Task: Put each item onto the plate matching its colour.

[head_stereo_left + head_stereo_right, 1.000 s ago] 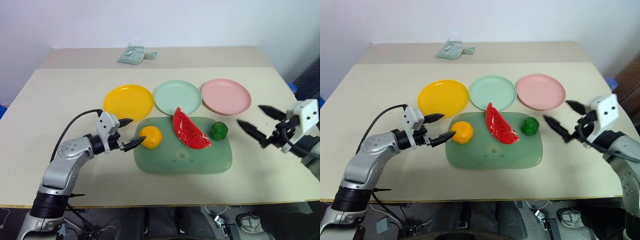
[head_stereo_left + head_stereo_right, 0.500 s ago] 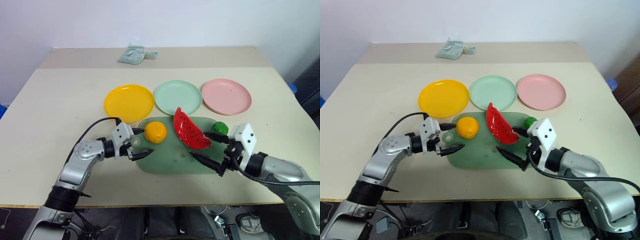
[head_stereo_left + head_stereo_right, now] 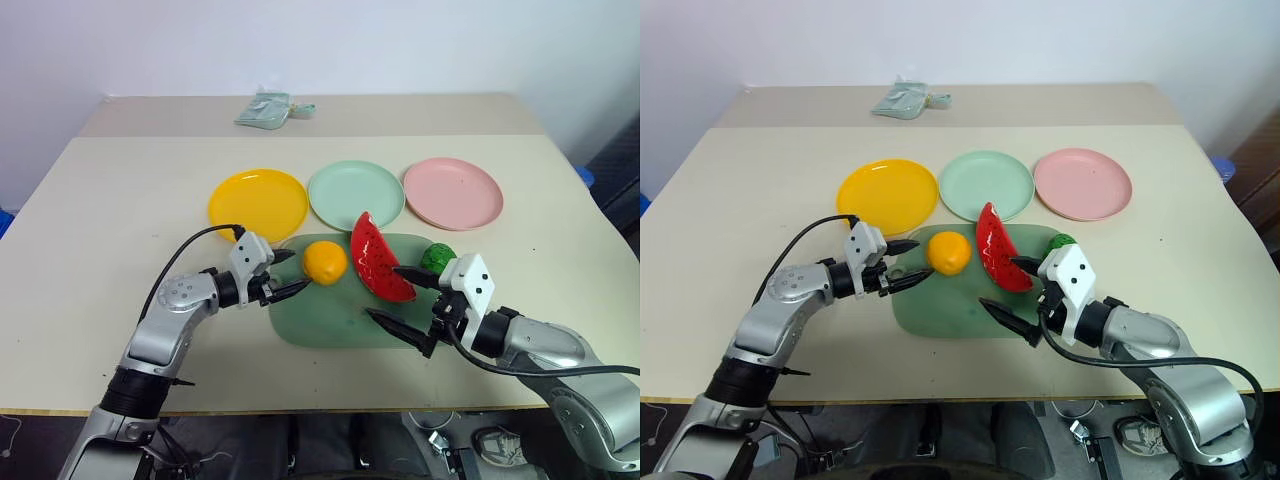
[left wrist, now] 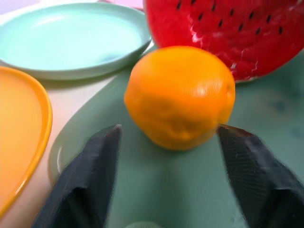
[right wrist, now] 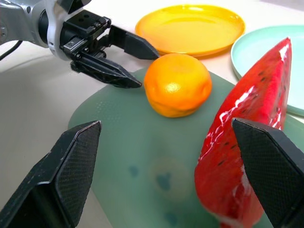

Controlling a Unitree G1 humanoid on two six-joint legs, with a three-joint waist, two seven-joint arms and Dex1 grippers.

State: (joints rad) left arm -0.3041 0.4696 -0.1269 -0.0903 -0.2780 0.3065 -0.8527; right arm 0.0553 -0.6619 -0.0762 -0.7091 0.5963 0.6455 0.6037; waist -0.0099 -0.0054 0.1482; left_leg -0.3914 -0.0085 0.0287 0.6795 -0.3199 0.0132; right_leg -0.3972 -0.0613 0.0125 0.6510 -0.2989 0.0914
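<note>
Left eye view: orange fruit (image 3: 325, 262) sits on the green tray (image 3: 330, 325), round, no clear long axis. Left gripper (image 3: 288, 272) spread wide just beside it, fingers either side, holding nothing. Watermelon wedge (image 3: 379, 256) stands on edge on the tray, long axis running from the mint plate (image 3: 355, 194) toward the robot's right. Right gripper (image 3: 398, 300) wide open near the wedge, empty. Dark-green vegetable (image 3: 437, 257) on the tray's far right corner. Yellow plate (image 3: 257, 204) and pink plate (image 3: 452, 192) empty.
</note>
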